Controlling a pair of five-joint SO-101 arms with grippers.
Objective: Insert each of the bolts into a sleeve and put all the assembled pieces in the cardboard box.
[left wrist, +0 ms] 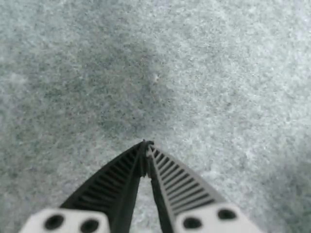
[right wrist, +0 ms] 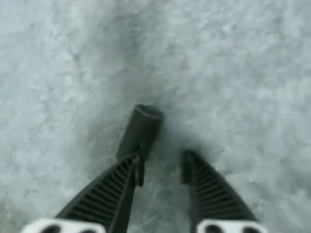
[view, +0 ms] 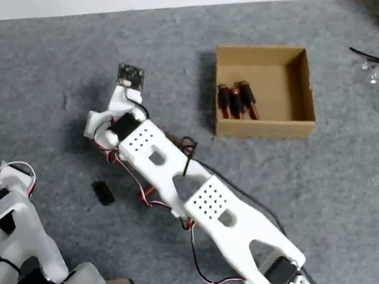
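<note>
High view: one cardboard box (view: 263,131) sits on the grey felt table (view: 332,187). A faint mark on its near wall is too small to read. In the box lie three assembled pieces (view: 236,101), side by side near its left wall. Each is a dark sleeve with a copper-coloured bolt end poking out towards the near wall. One loose sleeve (view: 103,191), short, black and tube-shaped, lies well left of the box and nearer the arm bases than the box is. The right arm (view: 202,195) stretches from below the box out to its left. The right gripper (view: 103,139) is over the felt, between the box's level and the loose sleeve. The left arm (view: 17,251) is folded far left of the box, beyond the sleeve.

Left wrist view: the left gripper (left wrist: 146,144) has its two ribbed black fingers (left wrist: 116,187) pressed together at the tips, with nothing between them, above bare felt.

Right wrist view: the right gripper (right wrist: 163,167) has its fingers spread apart and holds nothing. One sleeve (right wrist: 141,131) lies on the felt with its open end facing away. It is at the tip of one finger rather than in the gap, and whether the finger touches it cannot be told.
</note>
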